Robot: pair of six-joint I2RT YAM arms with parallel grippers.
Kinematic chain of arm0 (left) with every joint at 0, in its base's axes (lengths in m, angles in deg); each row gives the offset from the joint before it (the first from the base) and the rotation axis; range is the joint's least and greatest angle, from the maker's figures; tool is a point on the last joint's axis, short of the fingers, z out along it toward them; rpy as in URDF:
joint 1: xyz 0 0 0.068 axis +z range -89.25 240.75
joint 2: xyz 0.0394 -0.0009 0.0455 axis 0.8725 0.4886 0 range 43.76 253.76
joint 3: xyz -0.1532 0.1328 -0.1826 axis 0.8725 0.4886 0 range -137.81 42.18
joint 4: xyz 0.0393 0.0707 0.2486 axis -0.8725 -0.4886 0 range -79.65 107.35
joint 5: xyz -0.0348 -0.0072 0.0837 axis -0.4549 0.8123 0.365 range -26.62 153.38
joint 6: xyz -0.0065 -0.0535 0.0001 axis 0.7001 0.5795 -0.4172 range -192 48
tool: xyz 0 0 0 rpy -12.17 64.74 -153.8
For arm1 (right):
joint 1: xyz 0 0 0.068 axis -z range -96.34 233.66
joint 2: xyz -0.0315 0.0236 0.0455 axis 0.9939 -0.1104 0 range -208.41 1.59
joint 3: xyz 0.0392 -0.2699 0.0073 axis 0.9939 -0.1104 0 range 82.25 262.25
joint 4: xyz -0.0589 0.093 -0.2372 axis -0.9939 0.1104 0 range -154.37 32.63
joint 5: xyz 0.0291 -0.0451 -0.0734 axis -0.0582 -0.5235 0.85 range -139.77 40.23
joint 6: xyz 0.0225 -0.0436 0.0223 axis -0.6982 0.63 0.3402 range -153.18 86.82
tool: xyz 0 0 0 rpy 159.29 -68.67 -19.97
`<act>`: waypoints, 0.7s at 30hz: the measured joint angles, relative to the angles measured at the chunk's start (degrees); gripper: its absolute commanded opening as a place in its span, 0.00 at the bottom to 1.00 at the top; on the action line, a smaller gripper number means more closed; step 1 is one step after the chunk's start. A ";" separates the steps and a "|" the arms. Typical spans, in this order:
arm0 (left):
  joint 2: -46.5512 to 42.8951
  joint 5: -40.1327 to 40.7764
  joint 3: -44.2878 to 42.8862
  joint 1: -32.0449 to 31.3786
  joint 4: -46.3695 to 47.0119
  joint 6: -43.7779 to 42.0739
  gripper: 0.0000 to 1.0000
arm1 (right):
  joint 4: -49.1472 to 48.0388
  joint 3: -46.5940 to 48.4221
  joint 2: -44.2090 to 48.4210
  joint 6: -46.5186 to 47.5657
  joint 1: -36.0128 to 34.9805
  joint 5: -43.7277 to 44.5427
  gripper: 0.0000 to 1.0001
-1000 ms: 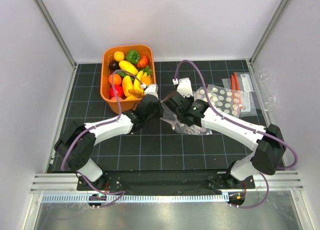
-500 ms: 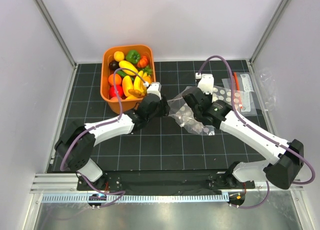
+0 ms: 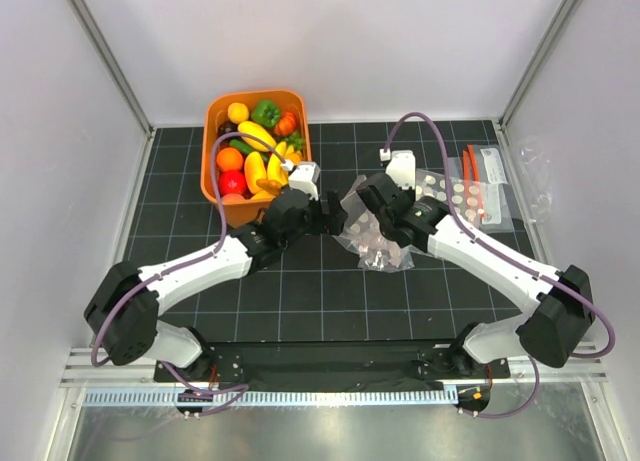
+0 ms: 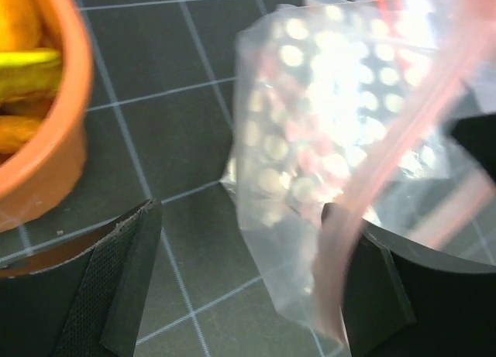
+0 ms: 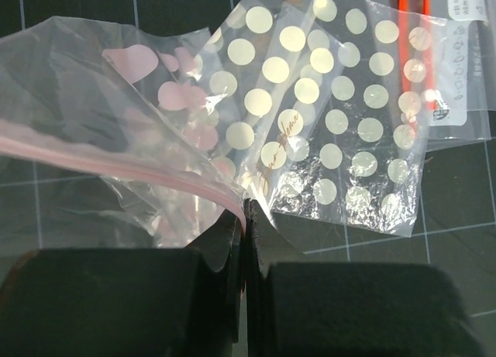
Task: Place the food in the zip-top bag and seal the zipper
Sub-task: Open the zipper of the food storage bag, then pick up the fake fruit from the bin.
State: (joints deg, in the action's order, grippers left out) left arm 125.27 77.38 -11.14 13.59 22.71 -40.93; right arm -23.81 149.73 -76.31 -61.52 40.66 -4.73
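Observation:
The clear zip-top bag (image 3: 373, 241) hangs crumpled between the two arms, just right of the bin. My right gripper (image 5: 246, 208) is shut on the pale pink zipper (image 5: 116, 157) at one end of the bag's mouth (image 5: 93, 202). My left gripper (image 4: 248, 295) stands open. The bag (image 4: 310, 140) and its zipper (image 4: 341, 248) hang between the jaws, close to the right finger (image 4: 387, 295). The food (image 3: 255, 151), yellow, orange, green and red toy pieces, lies in the orange bin (image 3: 211, 131). From above, the left gripper (image 3: 333, 213) and right gripper (image 3: 357, 199) nearly meet.
White-polka-dotted bags (image 5: 341, 125) lie flat to the right of the held bag (image 3: 450, 196). Small clear bags with red-orange strips (image 3: 480, 186) sit at the far right. The bin's rim (image 4: 54, 163) is close on the left gripper's left side.
My left gripper has gone from shut to wide open and risen. The right arm swung the bag to the right, then partway back toward the left gripper.

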 measured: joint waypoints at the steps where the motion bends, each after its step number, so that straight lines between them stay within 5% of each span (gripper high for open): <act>1: -0.31 -0.98 0.00 0.00 0.11 -0.15 0.88 | -0.02 0.00 -0.31 0.09 0.00 -0.55 0.01; 14: -0.92 -5.31 0.02 -0.02 -0.02 -1.49 0.87 | -4.00 -1.70 0.96 1.62 -0.07 -6.21 0.01; 21: -11.65 -1.81 1.99 -0.04 -2.99 -3.56 0.92 | -2.78 -1.18 -1.14 0.76 -0.07 -2.69 0.01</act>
State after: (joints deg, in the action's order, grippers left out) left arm 113.62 75.56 -9.15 13.55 19.72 -44.50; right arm -26.59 148.55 -77.45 -60.75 40.59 -7.42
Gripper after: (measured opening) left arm 0.909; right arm 0.069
